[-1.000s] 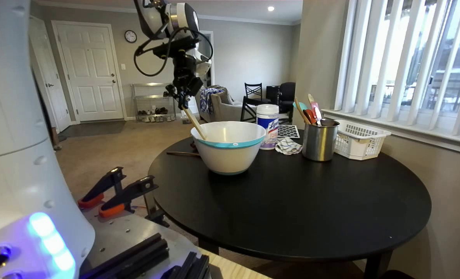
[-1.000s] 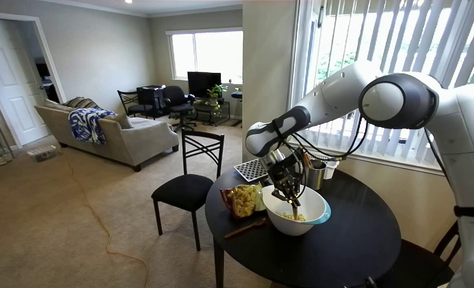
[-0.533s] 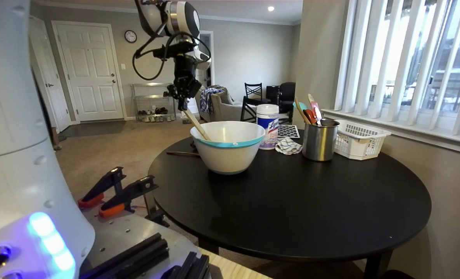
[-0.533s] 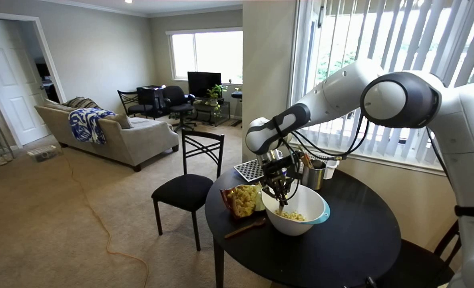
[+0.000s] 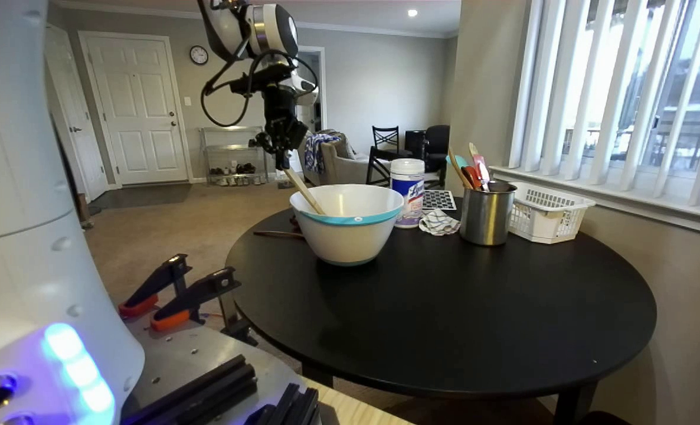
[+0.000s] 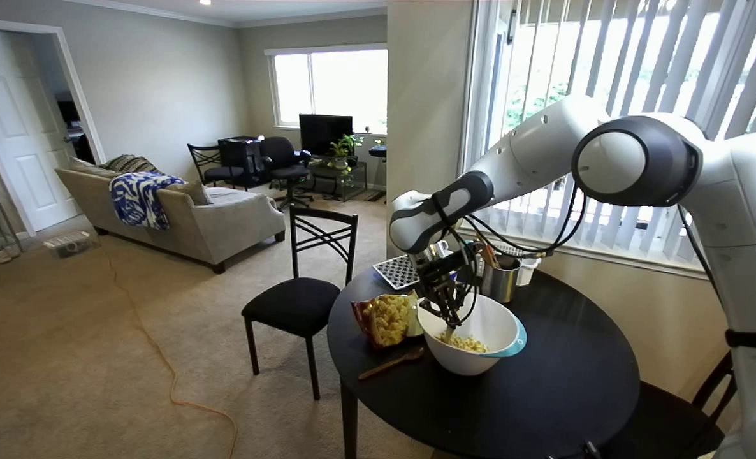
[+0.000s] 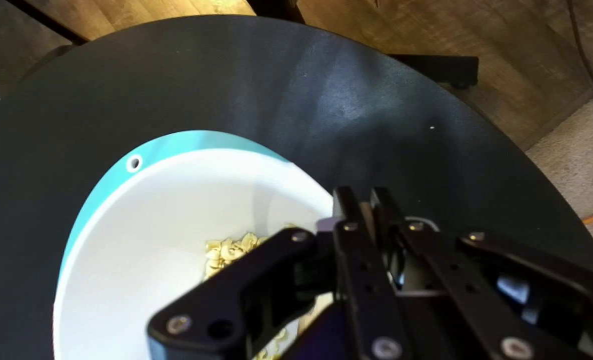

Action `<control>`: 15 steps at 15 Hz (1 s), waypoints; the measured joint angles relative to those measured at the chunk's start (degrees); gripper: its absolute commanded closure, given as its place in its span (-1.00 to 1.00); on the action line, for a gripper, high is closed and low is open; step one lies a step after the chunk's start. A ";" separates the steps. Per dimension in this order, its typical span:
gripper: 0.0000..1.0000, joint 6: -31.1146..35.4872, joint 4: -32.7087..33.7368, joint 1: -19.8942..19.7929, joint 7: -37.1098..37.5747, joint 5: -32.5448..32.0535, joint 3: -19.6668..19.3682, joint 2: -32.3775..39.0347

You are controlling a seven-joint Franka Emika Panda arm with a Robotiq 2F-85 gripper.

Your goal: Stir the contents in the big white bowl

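Note:
The big white bowl, with its teal rim, stands on the dark round table in both exterior views. Pale curled pasta lies in its bottom, and part of that pasta also shows in the wrist view. My gripper is above and just outside the bowl's rim, shut on the upper end of a pale wooden utensil. The utensil slants down past the rim, and its lower end is hidden in the bowl. In the wrist view a strip of the wooden handle shows between the fingertips.
An open bag of pasta and a brown wooden spoon lie close beside the bowl. Farther along stand a wipes canister, a crumpled cloth, a metal cup of utensils and a white slatted basket.
My gripper has moved across the bowl toward the pasta bag's side, carrying the utensil, whose slant has shifted. The pasta has moved a little; the bowl looks almost still.

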 measured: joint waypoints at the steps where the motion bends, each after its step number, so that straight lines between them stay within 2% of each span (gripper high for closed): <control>1: 0.90 0.00 -0.01 0.45 0.27 -1.14 -0.30 0.02; 7: 0.90 -0.21 -0.03 1.94 1.59 -6.00 -1.43 0.10; 15: 0.89 -1.85 -0.05 2.45 2.68 -8.40 -1.96 0.10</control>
